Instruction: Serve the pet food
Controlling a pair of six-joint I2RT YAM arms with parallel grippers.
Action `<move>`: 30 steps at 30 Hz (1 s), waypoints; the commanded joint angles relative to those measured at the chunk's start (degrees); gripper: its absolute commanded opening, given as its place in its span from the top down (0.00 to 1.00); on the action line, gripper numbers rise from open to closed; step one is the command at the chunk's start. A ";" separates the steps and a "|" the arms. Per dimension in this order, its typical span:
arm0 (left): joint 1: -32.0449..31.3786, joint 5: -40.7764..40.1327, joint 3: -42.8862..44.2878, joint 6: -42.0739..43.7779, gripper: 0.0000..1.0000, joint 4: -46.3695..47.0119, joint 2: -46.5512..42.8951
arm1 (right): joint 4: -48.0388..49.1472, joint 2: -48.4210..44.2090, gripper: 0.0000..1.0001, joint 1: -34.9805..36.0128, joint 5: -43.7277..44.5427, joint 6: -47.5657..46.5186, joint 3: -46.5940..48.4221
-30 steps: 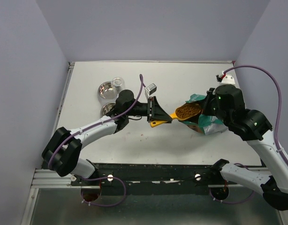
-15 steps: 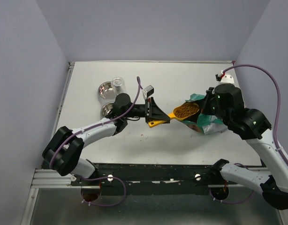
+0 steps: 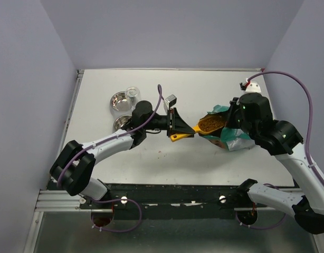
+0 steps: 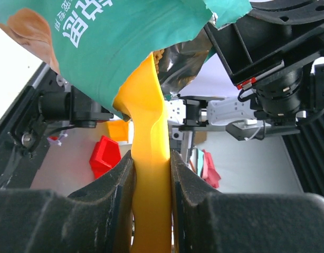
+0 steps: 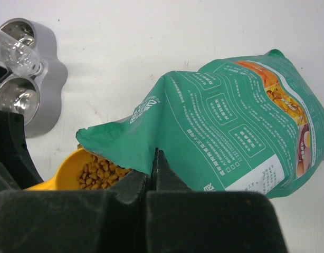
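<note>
Two grips: left gripper (image 4: 151, 161) clamped the orange scoop (image 4: 148, 113) by its handle, right gripper (image 5: 152, 163) pinched the teal bag (image 5: 230, 116) at its rim; kibble (image 5: 101, 171) filled the scoop at the bag's mouth, steel bowls (image 3: 118, 100) well apart.

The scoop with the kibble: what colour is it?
Orange-yellow scoop, clearest in the left wrist view.

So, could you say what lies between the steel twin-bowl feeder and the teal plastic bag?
The left gripper holding the orange plastic scoop, per the top view.

Pale lavender walls (image 3: 25, 105) around white table (image 3: 204, 158)
</note>
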 commanded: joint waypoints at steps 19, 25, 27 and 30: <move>1.56 -3.83 -0.96 7.69 1.00 3.44 -3.76 | 1.33 -3.05 1.00 0.09 0.87 -0.14 1.63; 1.03 -7.36 12.55 17.19 1.00 -32.14 -2.63 | 1.33 -2.70 1.00 0.09 -0.09 0.22 1.37; 0.86 -7.60 11.88 15.70 1.00 -27.08 -4.62 | 1.60 -2.61 1.00 0.09 -0.27 0.04 1.80; 0.68 -11.64 9.15 17.62 1.00 -30.12 -10.26 | 1.16 -2.79 1.00 0.09 0.35 0.04 2.42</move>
